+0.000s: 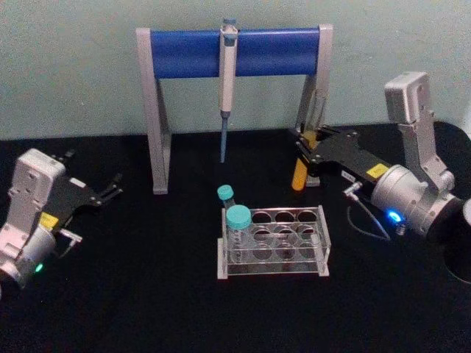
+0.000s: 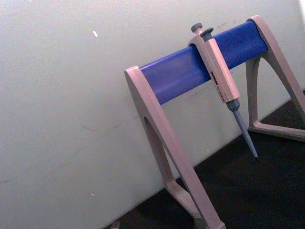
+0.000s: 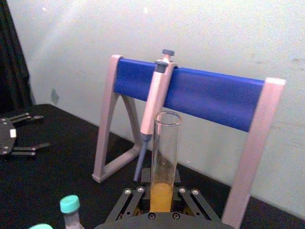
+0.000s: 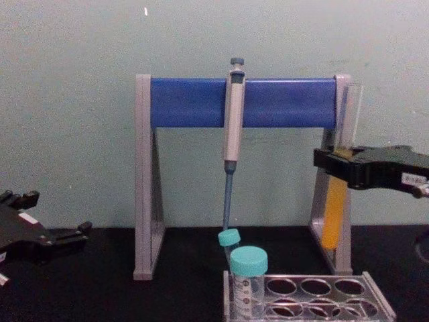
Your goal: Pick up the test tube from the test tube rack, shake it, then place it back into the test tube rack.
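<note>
- Head view: the right gripper is clamped on a tall, thin, uncapped clear glass test tube. It is held off the black table at far right, beyond the rack and before the right leg of the stand. Orange-yellow liquid fills the tube's lower part.
- The low clear test tube rack, its top plate pierced with round holes, sits at centre. Two short clear tubes with teal screw caps stand at its left end; what they contain cannot be told. The left gripper rests at near left, fingers apart.
- Left wrist view: a grey pipette hangs from the blue bar of the grey-and-blue pipette stand, tip down.
- Right wrist view: the test tube rises upright from the right gripper, mouth open. The liquid sits low, at the grip, with clear glass above. The left gripper lies far left, fingers spread.
- Chest view: the test tube hangs at right in the right gripper, its bottom higher than the test tube rack. The liquid reaches about grip level. The rear capped tube leans.
</note>
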